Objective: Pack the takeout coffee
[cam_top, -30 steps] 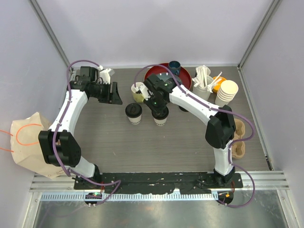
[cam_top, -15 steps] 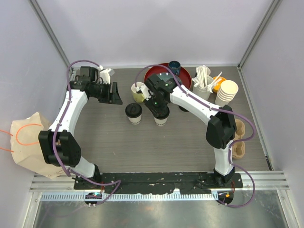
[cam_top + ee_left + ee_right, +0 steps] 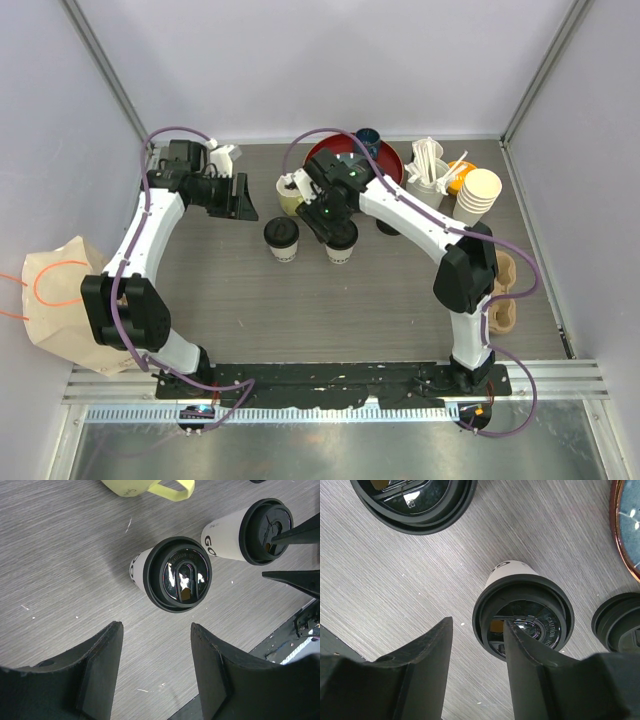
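Streaked grey table [image 3: 65, 580] holds two tapered, glossy-lidded paper cups [image 3: 172, 575] [image 3: 247, 527]

The left cup [image 3: 282, 239] and right cup [image 3: 342, 254] stand side by side. The right gripper [image 3: 334, 231] hangs over the right cup.

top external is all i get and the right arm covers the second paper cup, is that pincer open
observer: Yes. In the right wrist view the right pincer is spread wide and not closed on anything.
operator: lined up on the cup?
observer: Not centred. The cream-white paper cup with the round black plastic lid shows mostly behind the finger on the right of that view, not in the gap.
operator: and the left pincer
observer: The left pincer is open and empty. The other cream-white lidded paper cup stands upright beyond its fingertips, untouched.
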You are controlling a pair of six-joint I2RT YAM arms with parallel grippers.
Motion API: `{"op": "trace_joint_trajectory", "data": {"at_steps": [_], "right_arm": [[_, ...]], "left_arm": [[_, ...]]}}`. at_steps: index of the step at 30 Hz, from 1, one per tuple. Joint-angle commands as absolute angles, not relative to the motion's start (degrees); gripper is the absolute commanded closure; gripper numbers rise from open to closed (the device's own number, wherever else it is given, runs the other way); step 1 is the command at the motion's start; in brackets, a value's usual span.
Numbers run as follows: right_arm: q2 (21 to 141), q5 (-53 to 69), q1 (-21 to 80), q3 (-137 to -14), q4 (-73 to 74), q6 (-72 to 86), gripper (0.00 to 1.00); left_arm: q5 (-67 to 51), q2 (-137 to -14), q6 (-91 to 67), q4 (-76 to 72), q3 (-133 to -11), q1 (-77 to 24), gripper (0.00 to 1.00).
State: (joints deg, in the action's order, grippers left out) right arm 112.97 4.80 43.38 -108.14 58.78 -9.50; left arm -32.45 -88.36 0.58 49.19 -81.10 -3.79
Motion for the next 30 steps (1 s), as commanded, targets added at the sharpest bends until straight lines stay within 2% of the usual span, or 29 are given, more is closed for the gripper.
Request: {"op": "trace_joint_trajectory", "data": {"at_steps": [1, 7, 11, 13, 18, 22, 30], "right_arm": [[109.6, 4.75, 43.33, -110.83, 58.36, -9.23, 0.48], [101.98, 0.27, 42.02, -105.06, 50.56, -1.07, 0.48], [94.85, 0.7, 37.36, -93.54, 39.22, 8.86, 0.57], [93.17, 0.97, 35.6, -88.01, 34.91, 12.9, 0.64], [90.88, 0.7, 34.37, -82.72, 31.73, 14.68, 0.62], [90.97, 0.7, 34.36, -80.6, 30.68, 15.2, 0.62], [92.81, -1.48, 34.36, -79.19, 29.53, 14.15, 0.6]], "left_arm": [[-34.1, -87.89, 1.67, 49.83, -82.44, -4.13, 0.4], [-34.89, -87.19, 1.5, 51.77, -84.72, -7.28, 0.44], [-34.72, -86.92, -1.13, 51.16, -87.1, -14.31, 0.57], [-33.84, -87.54, -3.42, 49.41, -87.89, -17.13, 0.6], [-29.37, -92.09, -8.78, 45.18, -89.21, -24.95, 0.69], [-23.22, -96.23, -9.84, 42.81, -90.87, -28.3, 0.71], [-21.62, -103.27, -10.98, 41.57, -94.48, -29.44, 0.71]]}}
